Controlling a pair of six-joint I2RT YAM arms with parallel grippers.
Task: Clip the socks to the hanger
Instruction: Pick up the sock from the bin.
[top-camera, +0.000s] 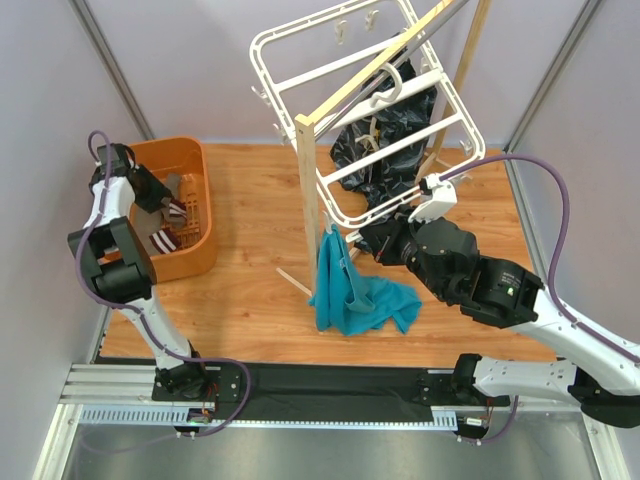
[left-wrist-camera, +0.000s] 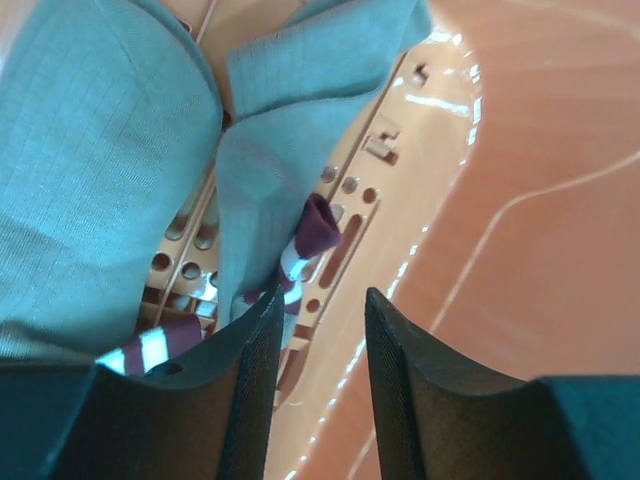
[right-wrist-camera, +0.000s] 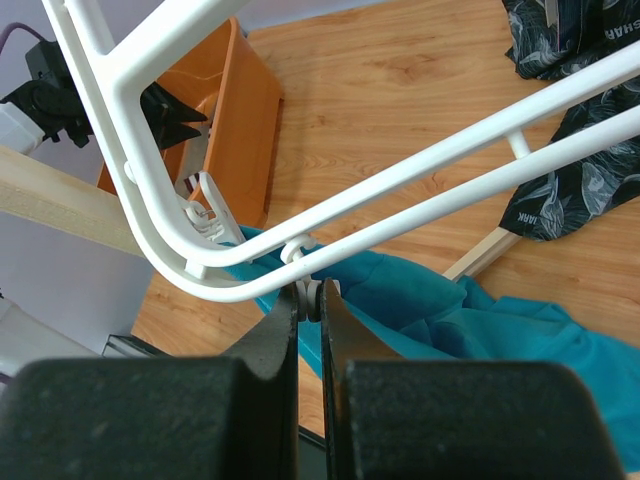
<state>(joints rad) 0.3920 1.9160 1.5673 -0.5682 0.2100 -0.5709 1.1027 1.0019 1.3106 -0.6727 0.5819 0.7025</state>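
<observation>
Maroon-and-white cuffs are most of what the top view shows of the socks (top-camera: 170, 235), heaped in the orange basket (top-camera: 200, 165) behind the left arm (top-camera: 112, 262). Up close, their bodies run off frame. The left gripper (left-wrist-camera: 322, 300) hangs over them, jaws parted and empty. The right gripper (right-wrist-camera: 309, 300) is pinched on a small clip (right-wrist-camera: 312, 292) under the hanger (right-wrist-camera: 480, 150), with the teal cloth (right-wrist-camera: 450, 310) and wooden rack (top-camera: 308, 180) close by.

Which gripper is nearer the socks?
Left. The left gripper hangs open just above the socks in the basket; the right gripper pinches a hanger clip across the table.
</observation>
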